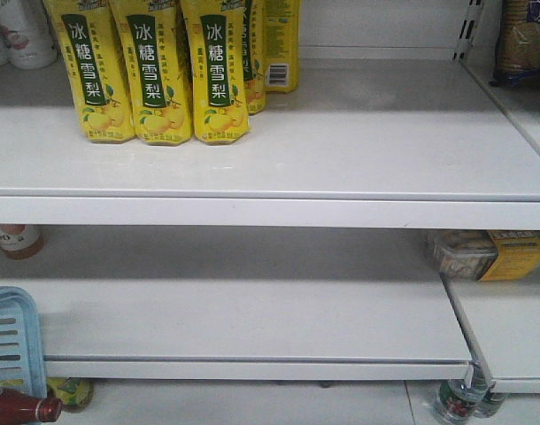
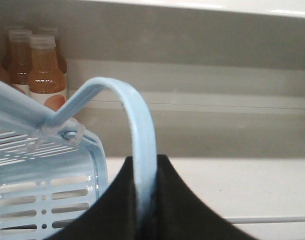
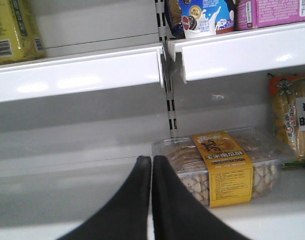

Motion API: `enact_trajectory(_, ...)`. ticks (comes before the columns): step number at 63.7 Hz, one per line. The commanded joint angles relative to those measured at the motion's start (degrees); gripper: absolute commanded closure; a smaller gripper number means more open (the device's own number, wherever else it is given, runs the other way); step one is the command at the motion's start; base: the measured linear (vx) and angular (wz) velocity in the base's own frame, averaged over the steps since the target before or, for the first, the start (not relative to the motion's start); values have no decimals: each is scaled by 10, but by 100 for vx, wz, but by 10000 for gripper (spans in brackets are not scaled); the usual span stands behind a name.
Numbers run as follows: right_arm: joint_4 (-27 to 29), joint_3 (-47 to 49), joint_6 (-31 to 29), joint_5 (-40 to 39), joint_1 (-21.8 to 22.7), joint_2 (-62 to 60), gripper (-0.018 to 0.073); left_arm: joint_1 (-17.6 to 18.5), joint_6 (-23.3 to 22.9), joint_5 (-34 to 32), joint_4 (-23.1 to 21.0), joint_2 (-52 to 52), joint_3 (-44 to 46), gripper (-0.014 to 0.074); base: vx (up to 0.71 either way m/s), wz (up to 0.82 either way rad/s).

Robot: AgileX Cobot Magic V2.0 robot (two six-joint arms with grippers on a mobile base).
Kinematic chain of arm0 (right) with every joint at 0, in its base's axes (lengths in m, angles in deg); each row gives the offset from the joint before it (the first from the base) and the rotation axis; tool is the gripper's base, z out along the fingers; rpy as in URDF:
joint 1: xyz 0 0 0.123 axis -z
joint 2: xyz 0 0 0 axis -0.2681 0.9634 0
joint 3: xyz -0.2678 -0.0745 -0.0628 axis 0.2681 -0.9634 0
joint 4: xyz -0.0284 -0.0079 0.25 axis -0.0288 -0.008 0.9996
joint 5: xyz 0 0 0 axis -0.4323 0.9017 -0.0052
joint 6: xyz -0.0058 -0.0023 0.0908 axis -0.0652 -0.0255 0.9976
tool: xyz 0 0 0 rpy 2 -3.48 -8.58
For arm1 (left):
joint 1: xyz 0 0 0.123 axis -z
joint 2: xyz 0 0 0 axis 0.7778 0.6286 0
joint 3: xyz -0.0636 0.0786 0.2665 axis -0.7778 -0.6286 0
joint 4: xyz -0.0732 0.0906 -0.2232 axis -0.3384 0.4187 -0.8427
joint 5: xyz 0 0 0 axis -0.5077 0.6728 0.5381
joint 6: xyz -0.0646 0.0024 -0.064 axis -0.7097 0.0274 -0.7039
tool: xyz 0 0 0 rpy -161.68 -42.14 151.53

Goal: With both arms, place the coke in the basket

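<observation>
Left gripper clamps the swing handle of the pale blue basket, seen at the front view's lower left; a red-capped bottle lies just below it; right gripper pressed shut, empty, before a clear snack box

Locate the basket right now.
The basket sits at the far left edge of the front view, beside the lower shelf. In the left wrist view its handle runs between the left gripper jaws, orange bottles behind.

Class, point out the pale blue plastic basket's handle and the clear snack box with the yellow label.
Pale blue basket handle (image 2: 142, 145), left wrist view: the curved bar.
Clear snack box (image 3: 227, 167), right wrist view: its yellow label.
</observation>
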Motion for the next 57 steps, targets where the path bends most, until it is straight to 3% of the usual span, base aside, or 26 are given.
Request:
enact_trajectory(1, -3, -6, -5, -40, 3, -10, 565, 0, 20, -96, 18, -12, 2, 603, 0, 0)
enact_trajectory(45, -3, -6, -5, -37, 3, -10, 565, 0, 20, -96, 18, -12, 2, 603, 0, 0)
enact_trajectory(57, -15, -6, -14, -5, 3, -10, 565, 0, 20, -96, 18, -12, 2, 603, 0, 0)
